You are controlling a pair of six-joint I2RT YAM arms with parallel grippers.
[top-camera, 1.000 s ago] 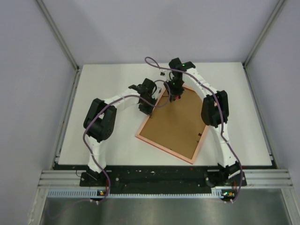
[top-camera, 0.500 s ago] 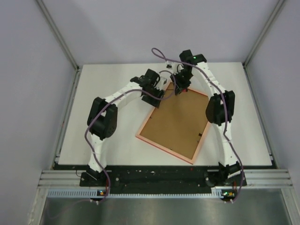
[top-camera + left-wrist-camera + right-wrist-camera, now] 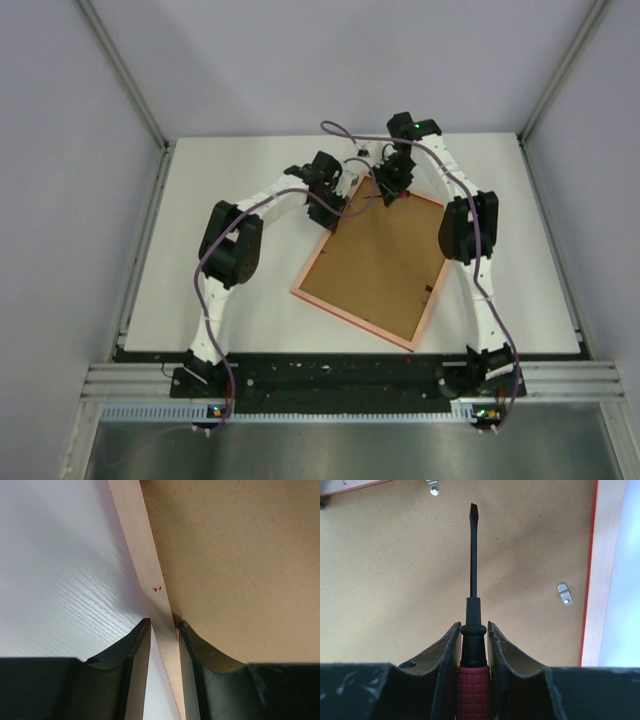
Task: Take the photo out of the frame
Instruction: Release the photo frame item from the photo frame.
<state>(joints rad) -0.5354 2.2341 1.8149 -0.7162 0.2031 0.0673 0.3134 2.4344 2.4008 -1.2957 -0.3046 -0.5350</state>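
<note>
The frame (image 3: 370, 265) lies face down on the white table, its brown back up with a reddish rim. The photo is hidden under that back. My left gripper (image 3: 335, 205) is at the frame's upper left edge. In the left wrist view its jaws (image 3: 164, 624) are closing on the pale rim (image 3: 145, 555), one finger on each side. My right gripper (image 3: 393, 190) hovers over the frame's far corner. It (image 3: 473, 625) is shut on a screwdriver (image 3: 473, 555) with a red handle and a black shaft, whose tip points across the brown back (image 3: 395, 580).
Small metal holding tabs sit on the brown back, one (image 3: 564, 593) near the right rim (image 3: 602, 555) and one (image 3: 434, 488) at the top edge. Another small fitting (image 3: 425, 290) shows near the frame's right side. Grey walls enclose the table (image 3: 220, 180).
My left gripper let go, slid along the frame's left edge toward the far corner, and is closing on the rim again. The right gripper shifted slightly back with the screwdriver.
</note>
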